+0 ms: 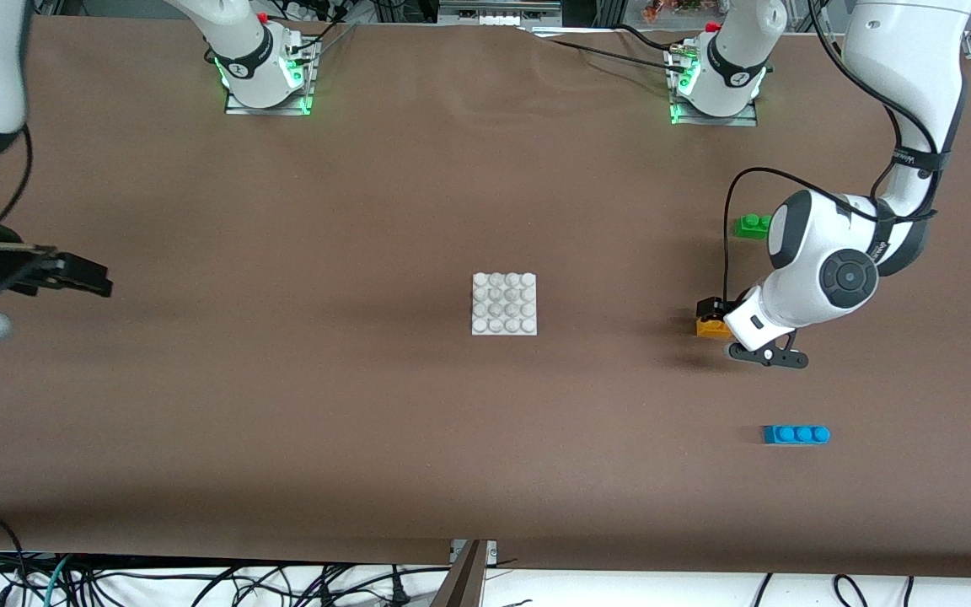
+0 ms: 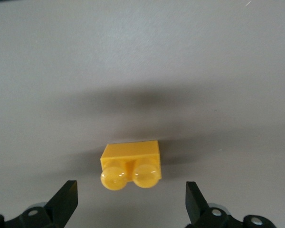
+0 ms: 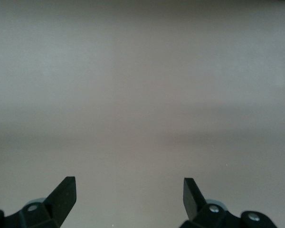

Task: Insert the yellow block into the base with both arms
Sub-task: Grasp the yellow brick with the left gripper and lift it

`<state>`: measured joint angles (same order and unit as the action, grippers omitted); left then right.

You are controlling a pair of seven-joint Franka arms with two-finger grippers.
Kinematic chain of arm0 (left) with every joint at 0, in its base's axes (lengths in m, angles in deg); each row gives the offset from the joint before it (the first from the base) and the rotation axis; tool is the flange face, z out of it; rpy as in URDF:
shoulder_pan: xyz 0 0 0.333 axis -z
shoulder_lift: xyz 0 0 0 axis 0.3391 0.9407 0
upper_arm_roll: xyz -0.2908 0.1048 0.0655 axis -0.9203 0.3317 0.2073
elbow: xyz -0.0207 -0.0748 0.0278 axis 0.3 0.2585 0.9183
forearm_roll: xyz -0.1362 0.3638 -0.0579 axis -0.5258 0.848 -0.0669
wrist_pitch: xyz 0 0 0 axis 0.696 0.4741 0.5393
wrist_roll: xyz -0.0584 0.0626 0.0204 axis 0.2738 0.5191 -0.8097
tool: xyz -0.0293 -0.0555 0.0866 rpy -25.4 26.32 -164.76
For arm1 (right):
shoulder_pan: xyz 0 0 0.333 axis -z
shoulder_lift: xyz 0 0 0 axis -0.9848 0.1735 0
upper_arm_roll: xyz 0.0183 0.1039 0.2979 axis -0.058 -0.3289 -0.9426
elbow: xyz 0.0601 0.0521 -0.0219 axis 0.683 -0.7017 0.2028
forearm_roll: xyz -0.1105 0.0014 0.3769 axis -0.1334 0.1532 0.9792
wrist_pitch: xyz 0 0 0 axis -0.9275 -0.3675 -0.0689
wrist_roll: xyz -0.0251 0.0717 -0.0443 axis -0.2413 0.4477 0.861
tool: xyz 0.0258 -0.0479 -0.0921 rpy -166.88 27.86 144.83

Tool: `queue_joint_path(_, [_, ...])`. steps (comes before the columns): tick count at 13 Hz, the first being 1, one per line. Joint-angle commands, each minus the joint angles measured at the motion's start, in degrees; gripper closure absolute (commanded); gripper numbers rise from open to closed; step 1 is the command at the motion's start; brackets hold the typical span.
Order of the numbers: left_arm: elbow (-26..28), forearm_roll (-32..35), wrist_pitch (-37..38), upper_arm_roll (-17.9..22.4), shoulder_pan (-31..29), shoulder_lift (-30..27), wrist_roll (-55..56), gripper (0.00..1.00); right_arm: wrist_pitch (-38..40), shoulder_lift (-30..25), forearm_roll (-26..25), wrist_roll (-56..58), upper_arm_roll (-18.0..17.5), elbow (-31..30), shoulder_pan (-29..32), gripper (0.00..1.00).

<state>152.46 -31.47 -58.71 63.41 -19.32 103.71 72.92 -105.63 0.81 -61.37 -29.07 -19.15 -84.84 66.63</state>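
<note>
The small orange-yellow plastic brick with two round studs point(image 1: 713, 327) sits on the brown table point(image 1: 367, 421) in the right-hand part of the front frame, a little below mid-height, toward the left arm's end of the table. The left arm's black two-finger gripper point(image 1: 711, 310) is right over it — in the left wrist view the yellow block point(image 2: 130, 165) lies at lower centre of the frame, between the two black fingertips point(image 2: 66, 199), which stand wide apart and clear of the brick on either side, so the jaws are open and hold nothing. The flat square white plastic plate with its four-by-four grid of round studs point(image 1: 504, 303) lies at the centre of the front frame, well apart from the yellow block. A green two-stud plastic brick point(image 1: 752, 225) sits higher in that frame, partly hidden by the left arm's white wrist, and a longer blue three-stud brick point(image 1: 796, 434) lies in the lower right. The right arm is moving at the left edge of the front frame, its black gripper point(image 1: 81, 276) over bare table — its wrist view shows its fingertips point(image 3: 64, 192) spread open with only table surface between them.
</note>
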Motion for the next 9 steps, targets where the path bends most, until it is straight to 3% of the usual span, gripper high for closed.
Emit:
queue_joint_path(1, [1.0, 2.0, -0.7, 0.0, -0.2, -0.4, -0.1, 0.00, -0.8, -4.0, -1.1, -0.1, -1.0, -2.7, 2.2, 0.00])
queue_joint_path(6, [2.6, 2.0, -5.5, -0.1, -0.2, 1.3, -0.1, 0.00, -4.2, -10.9, -1.2, 0.3, -1.5, -9.9, 4.4, 0.00])
queue_joint_path(9, [2.8, 2.0, -6.5, 0.0, 0.1, 2.2, -0.1, 0.00, -4.3, -14.4, -5.3, 2.6, -4.5, -14.7, 7.0, 0.00])
